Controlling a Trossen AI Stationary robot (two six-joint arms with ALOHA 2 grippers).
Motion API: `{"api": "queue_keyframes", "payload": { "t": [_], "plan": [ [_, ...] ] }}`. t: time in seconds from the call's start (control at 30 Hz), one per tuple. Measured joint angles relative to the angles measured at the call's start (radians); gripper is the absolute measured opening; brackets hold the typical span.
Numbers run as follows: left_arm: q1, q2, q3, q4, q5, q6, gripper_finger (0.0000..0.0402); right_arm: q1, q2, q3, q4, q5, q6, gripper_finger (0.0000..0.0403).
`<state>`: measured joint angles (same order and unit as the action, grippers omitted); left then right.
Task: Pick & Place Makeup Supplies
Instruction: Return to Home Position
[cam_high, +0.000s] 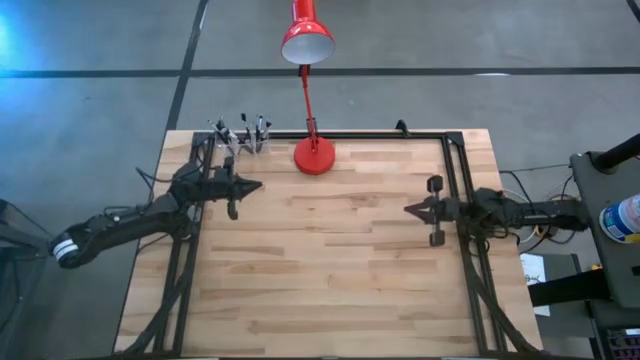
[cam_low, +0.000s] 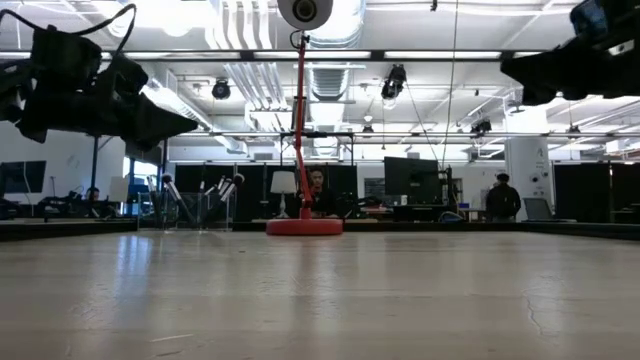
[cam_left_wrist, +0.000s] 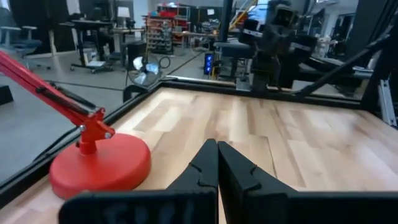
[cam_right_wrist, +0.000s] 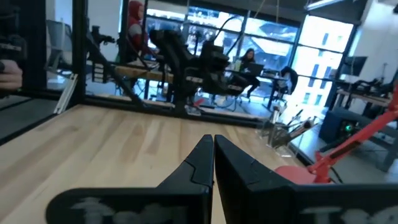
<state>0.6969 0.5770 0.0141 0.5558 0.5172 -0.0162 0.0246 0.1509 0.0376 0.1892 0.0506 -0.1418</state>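
The makeup supplies (cam_high: 243, 134) are thin dark sticks with silvery tips, standing upright in a clear holder at the table's far left corner; they also show in the low view (cam_low: 200, 195) and the right wrist view (cam_right_wrist: 287, 129). My left gripper (cam_high: 258, 185) hovers shut above the table's left side, near of the holder, holding nothing. Its shut fingers show in the left wrist view (cam_left_wrist: 217, 163). My right gripper (cam_high: 408, 209) hovers shut over the right side, its fingers closed together in the right wrist view (cam_right_wrist: 213, 155).
A red desk lamp stands on its round base (cam_high: 314, 155) at the far edge's middle, its arm leaning back and its shade (cam_high: 306, 42) beyond the table. A black frame (cam_high: 452, 170) runs along the far, left and right edges. Bare wood (cam_high: 330, 260) spreads between the arms.
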Motion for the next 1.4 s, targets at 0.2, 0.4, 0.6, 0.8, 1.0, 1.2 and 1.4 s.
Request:
{"api": "queue_keyframes", "payload": {
  "t": [0.2, 0.4, 0.6, 0.8, 1.0, 1.2, 1.4],
  "plan": [
    [0.001, -0.045, -0.005, -0.014, 0.021, -0.008, 0.0000, -0.013, -0.148, 0.008, -0.154, 0.003, -0.007, 0.0008],
    [0.001, -0.078, -0.005, -0.048, 0.049, -0.008, 0.0000, -0.019, -0.151, 0.011, -0.151, 0.037, -0.029, 0.0008],
    [0.001, -0.119, -0.006, -0.059, 0.049, -0.009, 0.0000, -0.023, -0.151, 0.001, -0.151, 0.054, -0.037, 0.0008],
    [0.001, -0.155, -0.006, -0.068, 0.049, -0.012, 0.0000, -0.023, -0.151, -0.012, -0.145, 0.054, -0.035, 0.0008],
    [0.001, -0.192, -0.007, -0.070, 0.049, -0.026, 0.0000, -0.023, -0.151, -0.029, -0.093, 0.055, -0.040, 0.0008],
    [0.000, -0.243, -0.007, -0.082, 0.100, -0.064, 0.0000, -0.023, -0.151, -0.029, -0.088, 0.059, -0.054, 0.0008],
    [0.000, -0.326, -0.007, -0.116, 0.022, -0.118, 0.0000, -0.024, -0.151, -0.029, -0.081, 0.116, -0.055, 0.0008]
  ]
}}
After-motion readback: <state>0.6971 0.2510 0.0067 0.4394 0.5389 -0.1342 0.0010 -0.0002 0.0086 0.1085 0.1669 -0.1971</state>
